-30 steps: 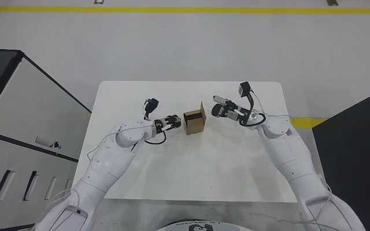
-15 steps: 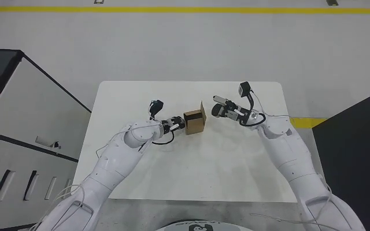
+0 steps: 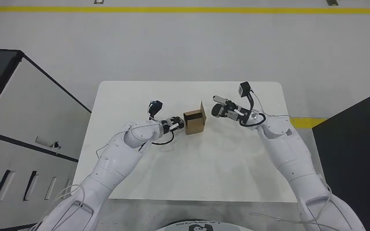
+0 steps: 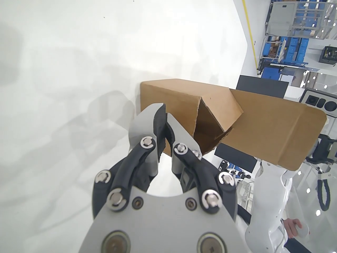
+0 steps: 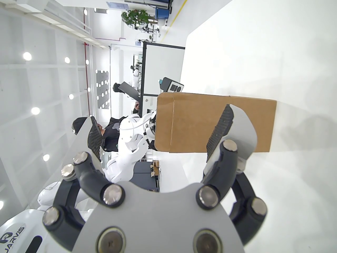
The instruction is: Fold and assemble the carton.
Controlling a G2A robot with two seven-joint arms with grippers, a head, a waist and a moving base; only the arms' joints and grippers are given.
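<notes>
A small brown carton (image 3: 195, 122) stands near the middle of the white table (image 3: 231, 173), its top open and one tall flap upright on the side toward my right arm. My left gripper (image 3: 178, 122) is shut, its tips against the carton's near side. In the left wrist view the closed left gripper (image 4: 163, 122) touches the carton (image 4: 263, 127) beside a flap folded inward. My right gripper (image 3: 215, 110) hangs open a short way off the far side, touching nothing. The right wrist view shows the spread right gripper (image 5: 158, 130) facing the carton's flat wall (image 5: 197, 117).
Bare tabletop surrounds the carton on all sides. A grey cabinet (image 3: 23, 104) stands off the table's left edge and a dark panel (image 3: 347, 138) off the right edge. A yellow line (image 3: 185, 9) runs across the floor beyond the table.
My left gripper has lowered a little beside the carton and touches its side. The right arm and the carton have stayed in place.
</notes>
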